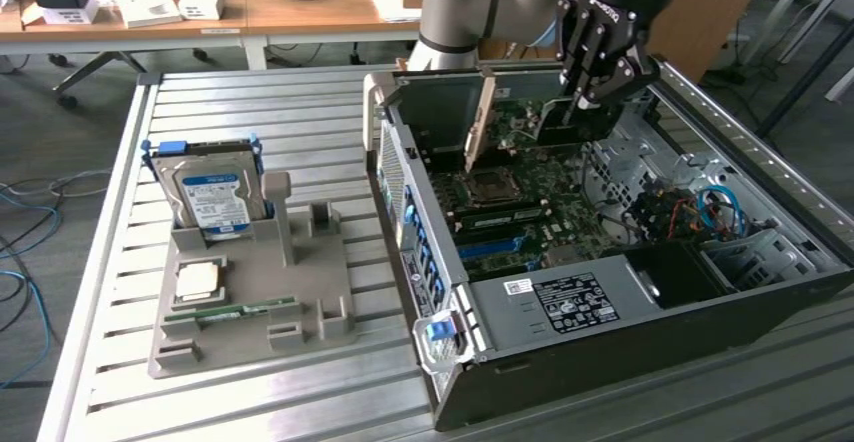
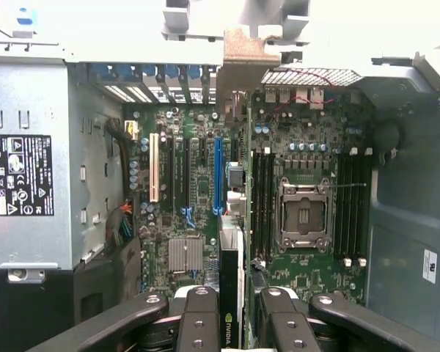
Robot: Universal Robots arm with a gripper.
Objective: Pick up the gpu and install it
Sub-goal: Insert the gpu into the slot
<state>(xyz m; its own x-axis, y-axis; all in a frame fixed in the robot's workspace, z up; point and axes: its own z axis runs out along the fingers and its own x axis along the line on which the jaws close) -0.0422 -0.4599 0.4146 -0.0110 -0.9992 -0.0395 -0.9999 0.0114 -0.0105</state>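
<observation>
The gpu (image 1: 527, 122), a black and green card, stands on edge inside the open computer case (image 1: 747, 292), over the far end of the motherboard (image 1: 534, 197). My gripper (image 1: 582, 112) comes down from above and is shut on the card's upper edge. In the wrist view the gpu (image 2: 232, 257) runs edge-on between my two black fingers (image 2: 202, 315), in my gripper (image 2: 237, 297). There its metal bracket end (image 2: 242, 55) reaches the case's rear wall. The card lines up just beside the blue slot (image 2: 218, 176). Whether it sits in a slot I cannot tell.
A grey holder (image 1: 314, 297) at the exterior view's left carries a hard drive (image 1: 207, 187), a processor chip (image 1: 198, 280) and a green memory stick (image 1: 240, 310). The power supply box (image 1: 561, 302) fills the case's near end. The empty processor socket (image 2: 304, 213) lies beside the card.
</observation>
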